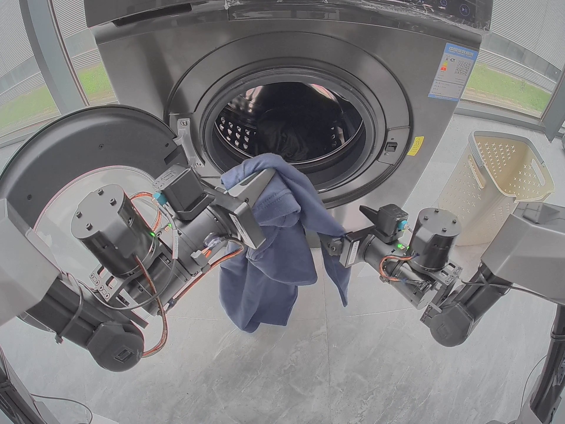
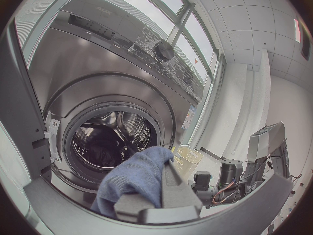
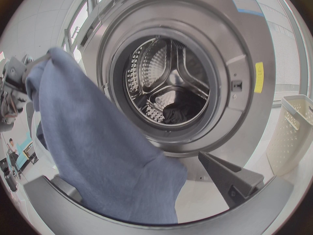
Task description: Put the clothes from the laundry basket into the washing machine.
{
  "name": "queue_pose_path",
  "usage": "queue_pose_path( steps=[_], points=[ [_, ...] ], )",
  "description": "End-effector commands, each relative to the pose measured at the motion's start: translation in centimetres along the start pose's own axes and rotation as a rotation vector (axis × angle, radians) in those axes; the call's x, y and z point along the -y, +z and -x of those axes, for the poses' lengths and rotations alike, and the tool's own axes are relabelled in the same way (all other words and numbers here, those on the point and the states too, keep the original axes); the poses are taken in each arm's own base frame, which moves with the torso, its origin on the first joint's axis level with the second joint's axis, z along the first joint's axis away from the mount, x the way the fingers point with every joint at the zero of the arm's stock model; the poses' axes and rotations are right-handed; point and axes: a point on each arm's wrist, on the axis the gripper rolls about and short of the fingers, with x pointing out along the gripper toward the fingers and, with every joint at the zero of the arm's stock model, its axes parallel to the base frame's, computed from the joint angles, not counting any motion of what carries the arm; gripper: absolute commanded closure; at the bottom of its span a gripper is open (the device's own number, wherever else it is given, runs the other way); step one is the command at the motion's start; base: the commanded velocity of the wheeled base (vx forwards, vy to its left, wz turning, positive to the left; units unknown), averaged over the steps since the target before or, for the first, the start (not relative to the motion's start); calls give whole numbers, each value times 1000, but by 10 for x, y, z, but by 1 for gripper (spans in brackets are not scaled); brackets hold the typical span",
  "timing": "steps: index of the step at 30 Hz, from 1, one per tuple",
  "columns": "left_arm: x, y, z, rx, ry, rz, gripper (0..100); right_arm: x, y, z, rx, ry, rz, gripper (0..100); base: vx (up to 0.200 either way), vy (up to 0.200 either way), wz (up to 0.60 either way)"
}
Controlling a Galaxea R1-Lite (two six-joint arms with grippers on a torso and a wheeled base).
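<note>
A blue garment (image 1: 276,248) hangs in front of the washing machine's round opening (image 1: 288,125), reaching down toward the floor. My left gripper (image 1: 262,181) is shut on its upper edge, just below the opening's rim; in the left wrist view the cloth (image 2: 137,177) bunches between the fingers (image 2: 176,186). My right gripper (image 1: 344,228) stands open at the garment's lower right side. One of its fingers (image 3: 228,177) is bare, and the cloth (image 3: 97,147) covers the other. A dark piece of clothing (image 3: 182,110) lies inside the drum.
The machine's door (image 1: 88,142) is swung open to the left, behind my left arm. A beige perforated laundry basket (image 1: 500,178) stands on the floor to the right of the machine. Grey tiled floor lies below the arms.
</note>
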Motion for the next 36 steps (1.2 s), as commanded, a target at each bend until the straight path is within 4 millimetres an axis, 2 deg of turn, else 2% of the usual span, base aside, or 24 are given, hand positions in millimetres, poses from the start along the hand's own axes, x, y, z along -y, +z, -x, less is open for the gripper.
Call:
queue_pose_path(
  steps=[1,9,12,17,23,28,32,34,36],
  points=[
    [0,2,0,5,1,-1,100,7,25,8,57,-12,1,0,0,0,0],
    [1,4,0,12,-3,-1,100,2,26,5,53,0,-1,0,0,0,0],
    [3,9,2,25,-10,-2,100,-2,8,-9,31,6,0,0,0,0,0],
    [4,8,2,22,-14,1,100,-6,-3,-25,34,12,1,0,0,0,0],
    [2,9,2,24,-8,0,100,-13,-8,-25,25,33,0,0,0,0,0],
    [1,4,2,10,-5,1,100,-27,-1,-24,44,67,-5,0,0,0,0],
    [1,3,2,6,-3,1,100,-30,5,-23,58,75,-8,0,0,0,0],
    [1,3,2,4,-2,1,100,-35,21,-17,95,90,-14,0,0,0,0],
    [1,3,2,4,-2,1,100,-35,23,-17,99,90,-15,0,0,0,0]
  ],
)
